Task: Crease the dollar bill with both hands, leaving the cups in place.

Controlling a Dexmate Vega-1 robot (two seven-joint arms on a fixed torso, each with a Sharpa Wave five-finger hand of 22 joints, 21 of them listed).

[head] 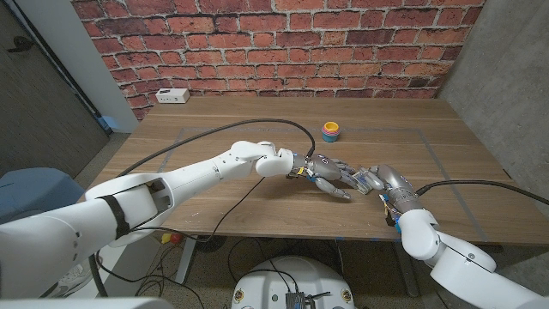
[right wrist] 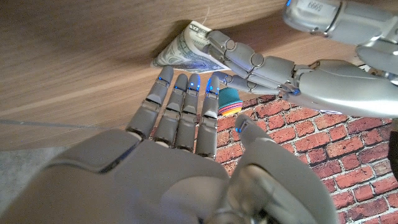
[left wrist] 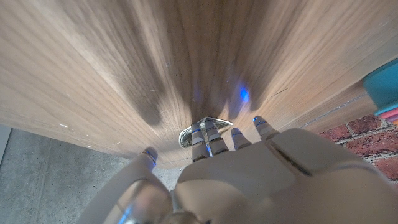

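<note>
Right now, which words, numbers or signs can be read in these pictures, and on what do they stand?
"6995", roughly, cut by the picture's edge: label on the left hand's thumb.
Bill: print too small to read.
White box: marks too blurred.
Cups: no text seen.

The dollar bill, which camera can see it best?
The right wrist view. There the dollar bill shows its printed face on the table, with the left hand pressing its edge. In the left wrist view only a small corner peeks past the fingers. In the head view it is a tiny patch between the hands.
</note>
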